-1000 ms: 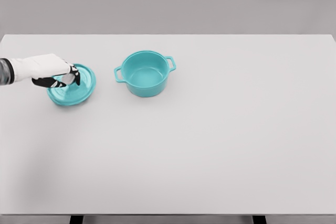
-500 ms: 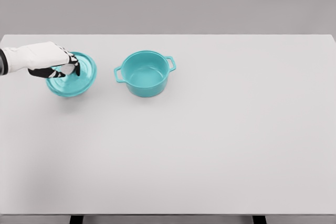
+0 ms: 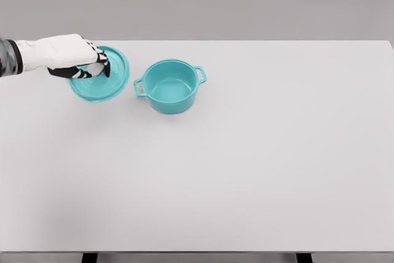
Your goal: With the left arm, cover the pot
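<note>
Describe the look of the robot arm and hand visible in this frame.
Only the left arm shows. Its forearm is a smooth white shell with a grey-and-black segment at the picture's edge. The left hand has a white back and fingers banded in black and white. No cables or printed markings are discernible.

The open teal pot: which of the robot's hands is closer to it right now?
Left. The left hand grips the lid just left of the pot, not yet over it. The right hand is out of view.
</note>
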### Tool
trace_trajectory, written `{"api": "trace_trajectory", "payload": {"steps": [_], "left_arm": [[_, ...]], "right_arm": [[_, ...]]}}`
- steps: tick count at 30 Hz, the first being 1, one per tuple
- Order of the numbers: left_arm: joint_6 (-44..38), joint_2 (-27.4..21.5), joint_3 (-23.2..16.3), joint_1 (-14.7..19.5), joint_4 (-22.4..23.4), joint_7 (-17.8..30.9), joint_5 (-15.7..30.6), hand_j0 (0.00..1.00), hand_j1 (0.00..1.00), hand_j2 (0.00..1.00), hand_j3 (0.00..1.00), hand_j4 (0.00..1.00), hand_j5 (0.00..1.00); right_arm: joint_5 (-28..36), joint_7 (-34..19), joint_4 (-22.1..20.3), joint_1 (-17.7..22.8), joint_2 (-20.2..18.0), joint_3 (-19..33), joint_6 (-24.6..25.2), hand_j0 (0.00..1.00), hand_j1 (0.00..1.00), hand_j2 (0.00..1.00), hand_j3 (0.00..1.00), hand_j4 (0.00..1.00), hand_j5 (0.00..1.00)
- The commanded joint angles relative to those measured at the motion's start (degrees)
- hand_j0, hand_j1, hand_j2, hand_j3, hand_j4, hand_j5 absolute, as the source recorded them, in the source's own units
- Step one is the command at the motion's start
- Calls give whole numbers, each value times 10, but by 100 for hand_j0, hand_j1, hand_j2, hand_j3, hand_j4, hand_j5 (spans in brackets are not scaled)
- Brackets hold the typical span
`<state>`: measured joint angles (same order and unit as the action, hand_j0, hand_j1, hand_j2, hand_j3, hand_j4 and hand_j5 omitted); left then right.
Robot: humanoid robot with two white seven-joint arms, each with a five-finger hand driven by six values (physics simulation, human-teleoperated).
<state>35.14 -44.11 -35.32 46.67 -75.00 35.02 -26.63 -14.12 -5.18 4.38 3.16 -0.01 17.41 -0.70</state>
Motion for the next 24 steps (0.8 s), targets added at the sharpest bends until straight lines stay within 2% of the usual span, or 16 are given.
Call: {"api": "trace_trajectory", "payload": {"steps": [1, 4, 17, 24], "left_arm": [[-1, 13, -12, 3, 0, 0, 2, 53, 53, 53, 53, 53, 53], [-1, 23, -26, 17, 5, 0, 3, 53, 53, 53, 53, 53, 53], [-1, 61, -27, 30, 7, 0, 1, 52, 52, 52, 52, 52, 52], [-1, 90, -41, 46, 28, 0, -3, 53, 53, 53, 53, 53, 53]], "right_arm": [[0, 0, 0, 0, 0, 0, 0, 100, 100, 100, 100, 100, 100], [0, 0, 0, 0, 0, 0, 0, 100, 100, 100, 100, 100, 100], [0, 0, 0, 0, 0, 0, 0, 100, 100, 100, 100, 100, 100], [0, 0, 0, 0, 0, 0, 0, 100, 100, 100, 100, 100, 100]]}}
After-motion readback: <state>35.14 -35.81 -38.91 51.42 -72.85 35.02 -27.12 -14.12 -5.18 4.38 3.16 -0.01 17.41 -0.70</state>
